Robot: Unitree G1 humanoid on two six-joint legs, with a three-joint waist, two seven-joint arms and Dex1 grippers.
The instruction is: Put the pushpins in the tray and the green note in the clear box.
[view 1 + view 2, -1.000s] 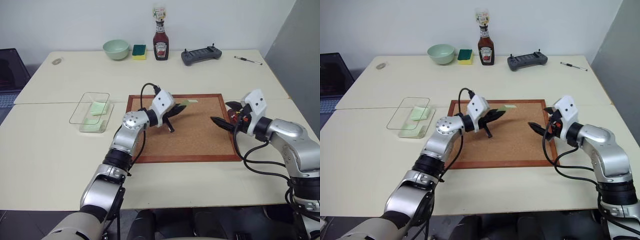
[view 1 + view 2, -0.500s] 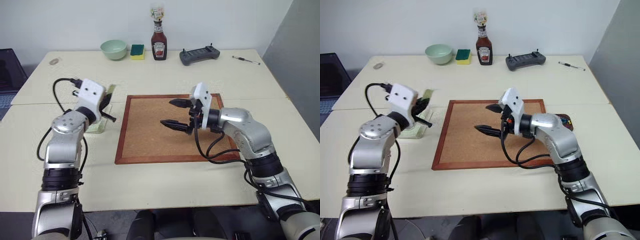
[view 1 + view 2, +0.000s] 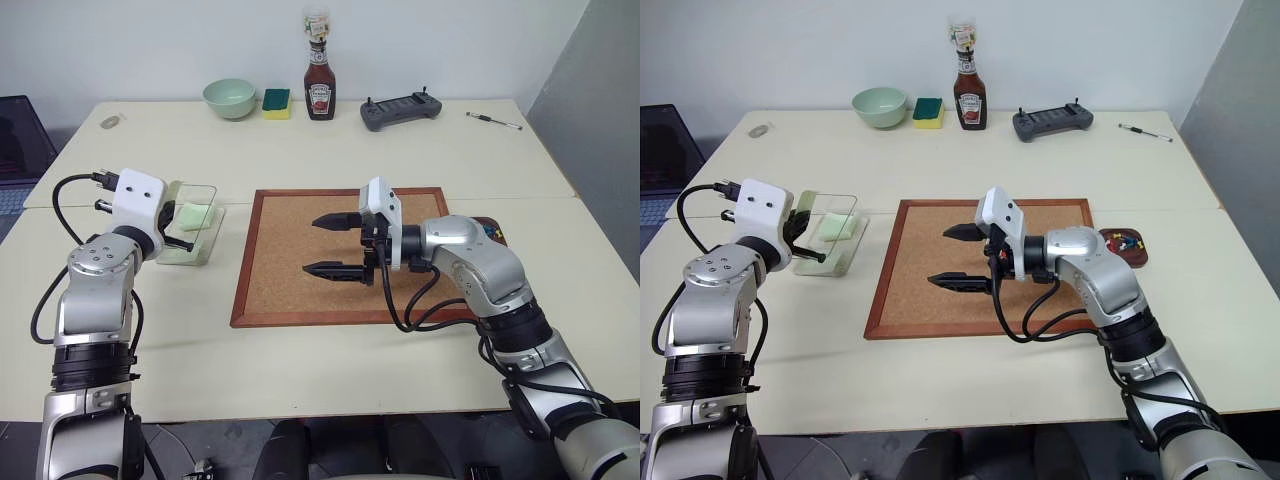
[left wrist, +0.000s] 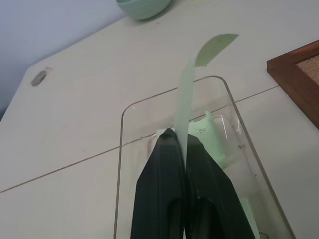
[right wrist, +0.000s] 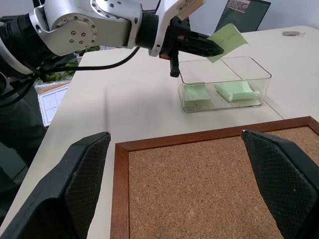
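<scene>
1. The left gripper [image 5: 212,48] is clenched on the green note [image 5: 228,37], holding it in the air above the clear box [image 3: 190,222] near the table's [image 3: 300,380] left edge.
2. Two pale green slips [image 5: 233,90] lie inside the clear box.
3. The right gripper [image 3: 333,244] is released, jaws wide apart, hanging over the middle of the cork board [image 3: 290,270] and pointing toward the box; it holds nothing.
4. The tray [image 3: 1124,246] sits just past the board's right edge with several coloured pushpins [image 3: 1123,240] in it; their count cannot be told.
5. Along the table's far edge stand one pale green bowl [image 3: 230,97], one sponge [image 3: 277,102], one ketchup bottle [image 3: 319,80], one controller [image 3: 401,109] and one pen [image 3: 494,121]; a small object [image 3: 109,122] lies near the far left corner.
6. A second ago the left gripper held the note over the board's far edge; it has since swung left to the box. The right gripper has moved from the board's right edge, by the tray, to the board's middle.
</scene>
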